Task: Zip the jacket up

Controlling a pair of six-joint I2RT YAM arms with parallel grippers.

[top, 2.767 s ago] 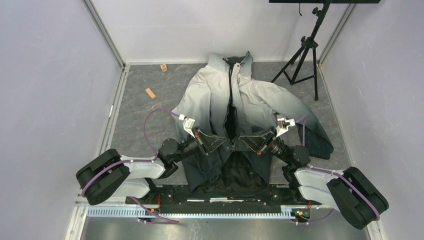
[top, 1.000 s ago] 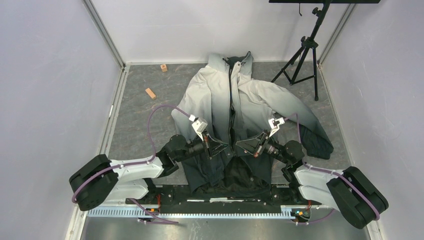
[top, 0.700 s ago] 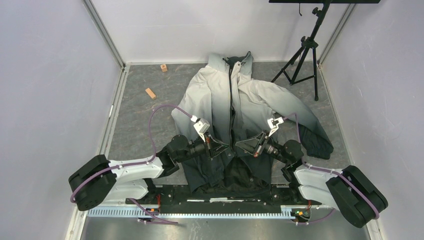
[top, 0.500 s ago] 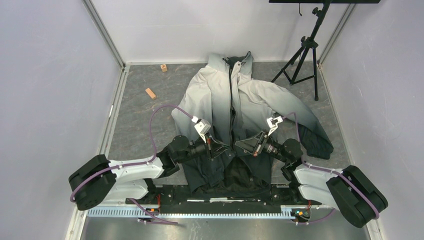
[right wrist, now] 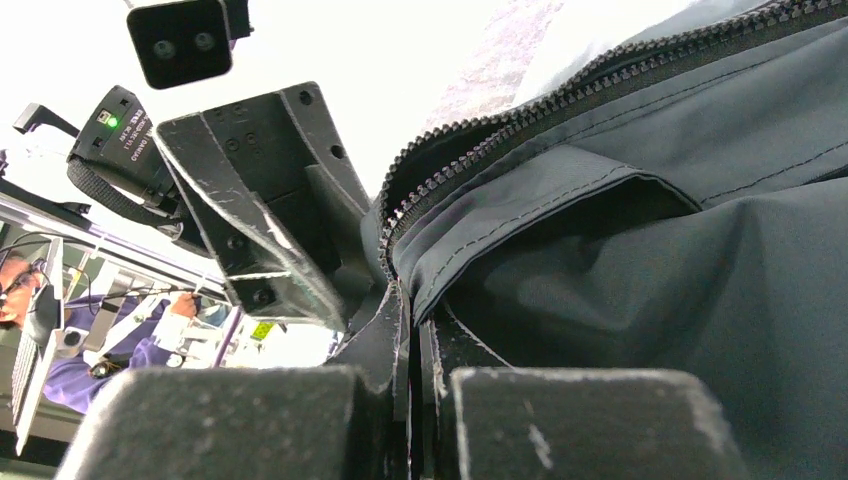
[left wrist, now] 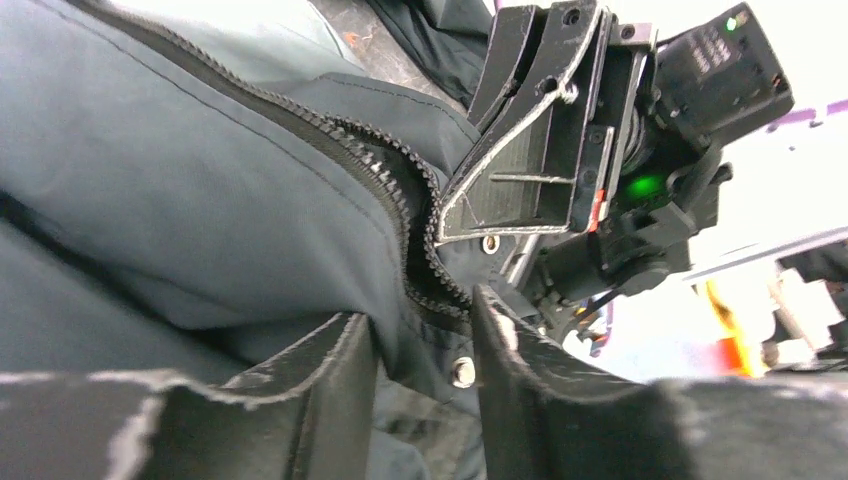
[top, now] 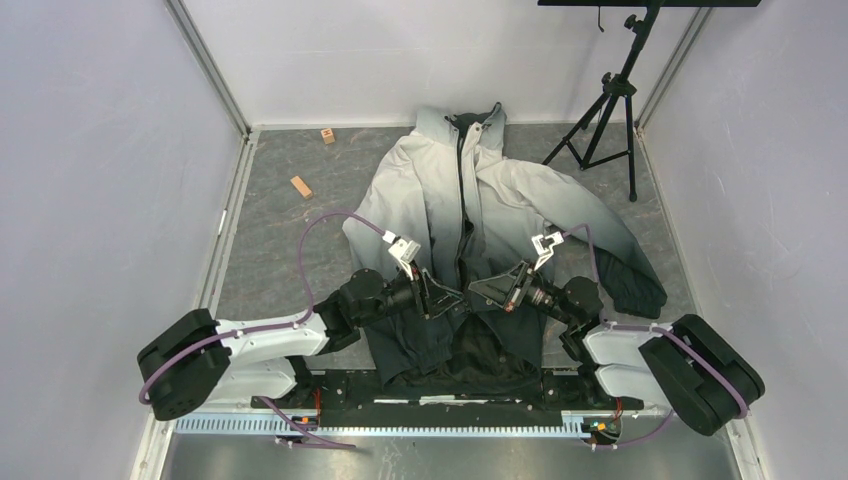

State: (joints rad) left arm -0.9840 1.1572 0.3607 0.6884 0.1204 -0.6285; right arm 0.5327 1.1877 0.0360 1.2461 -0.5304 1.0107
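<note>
No text, brand or number can be read anywhere; small white print on the black camera housing (right wrist: 128, 135) in the right wrist view is too blurred.

The jacket (top: 430, 190) fades from pale grey at the collar to black at the hem, with a dark zipper (top: 462, 165). The floor (top: 290, 240) is mottled grey. Two blocks (top: 301, 187) are tan. The tripod (top: 612, 100) is black, the cables (top: 304, 255) purple, the arms (top: 265, 338) white and black.

place: robot lab cell | white walls (top: 90, 150) | tripod (top: 612, 105)
</note>
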